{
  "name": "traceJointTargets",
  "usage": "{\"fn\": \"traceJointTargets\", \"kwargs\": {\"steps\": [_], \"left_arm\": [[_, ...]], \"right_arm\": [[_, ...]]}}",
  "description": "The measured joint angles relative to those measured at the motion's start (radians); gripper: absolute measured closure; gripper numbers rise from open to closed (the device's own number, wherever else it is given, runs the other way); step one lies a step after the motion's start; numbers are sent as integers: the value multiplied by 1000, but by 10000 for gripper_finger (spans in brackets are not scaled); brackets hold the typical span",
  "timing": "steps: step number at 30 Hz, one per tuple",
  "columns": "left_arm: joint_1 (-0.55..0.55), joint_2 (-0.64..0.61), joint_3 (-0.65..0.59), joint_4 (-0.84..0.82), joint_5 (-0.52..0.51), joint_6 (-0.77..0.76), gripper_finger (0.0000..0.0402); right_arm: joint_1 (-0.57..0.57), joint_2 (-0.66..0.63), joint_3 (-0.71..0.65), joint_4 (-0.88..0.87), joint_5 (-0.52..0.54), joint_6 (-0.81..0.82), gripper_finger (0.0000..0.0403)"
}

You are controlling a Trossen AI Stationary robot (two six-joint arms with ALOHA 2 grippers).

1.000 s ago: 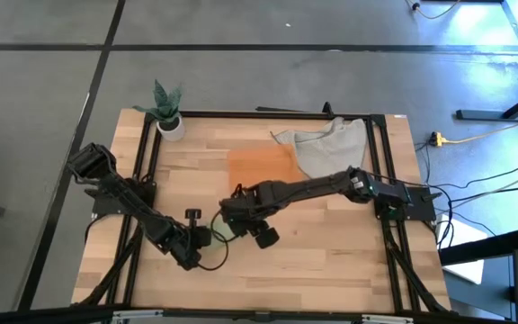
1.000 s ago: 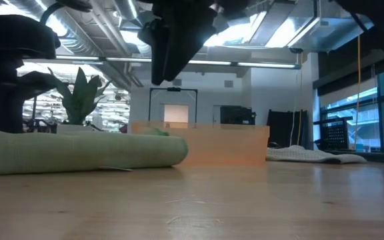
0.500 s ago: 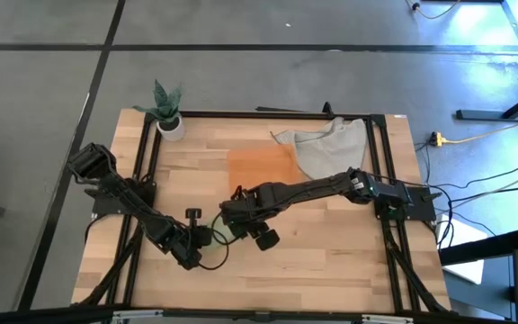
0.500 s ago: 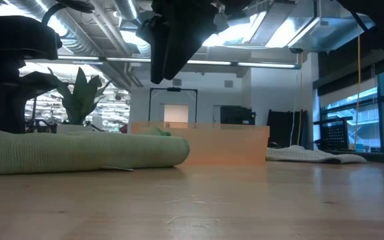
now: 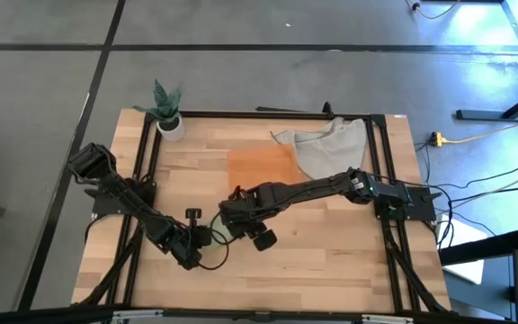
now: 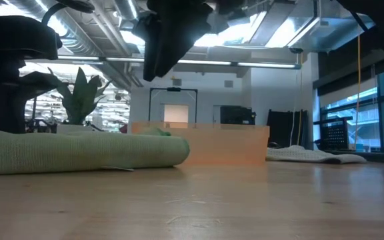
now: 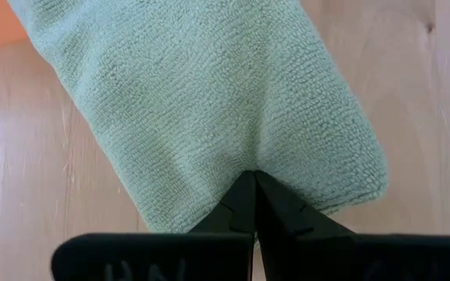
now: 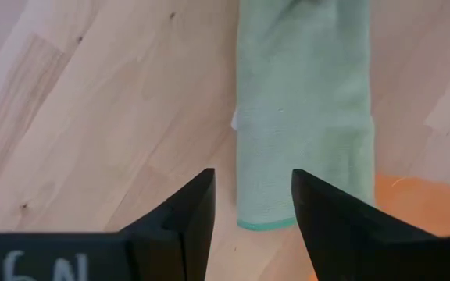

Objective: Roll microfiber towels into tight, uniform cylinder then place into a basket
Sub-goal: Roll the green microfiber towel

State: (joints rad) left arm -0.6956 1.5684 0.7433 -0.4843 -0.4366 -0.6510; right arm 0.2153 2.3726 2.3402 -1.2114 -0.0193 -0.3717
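A pale green microfiber towel rolled into a cylinder (image 6: 85, 150) lies on the light wooden slatted table (image 5: 331, 252), just in front of the shallow translucent orange basket (image 5: 261, 166). The left gripper (image 7: 254, 181) has its dark fingers pressed together, their tips against one end of the roll. The right gripper (image 8: 251, 195) hovers above the roll's other end, fingers (image 8: 190, 211) parted and holding nothing. A crumpled grey cloth (image 5: 329, 144) lies beside the basket.
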Motion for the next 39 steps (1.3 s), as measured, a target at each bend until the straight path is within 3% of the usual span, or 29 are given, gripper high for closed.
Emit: {"fn": "traceJointTargets", "kwargs": {"steps": [11,18,22,29,33,39], "left_arm": [[0,0,0,0,0,0,401],[0,0,0,0,0,0,401],[0,0,0,0,0,0,401],[0,0,0,0,0,0,401],[0,0,0,0,0,0,401],[0,0,0,0,0,0,401]], "right_arm": [[0,0,0,101,-7,10,233],[0,0,0,102,-9,334,233],[0,0,0,124,-9,415,233],[1,0,-2,76,-9,233,233],[12,0,-49,75,-2,206,233],[32,0,-139,138,87,95,225]]}}
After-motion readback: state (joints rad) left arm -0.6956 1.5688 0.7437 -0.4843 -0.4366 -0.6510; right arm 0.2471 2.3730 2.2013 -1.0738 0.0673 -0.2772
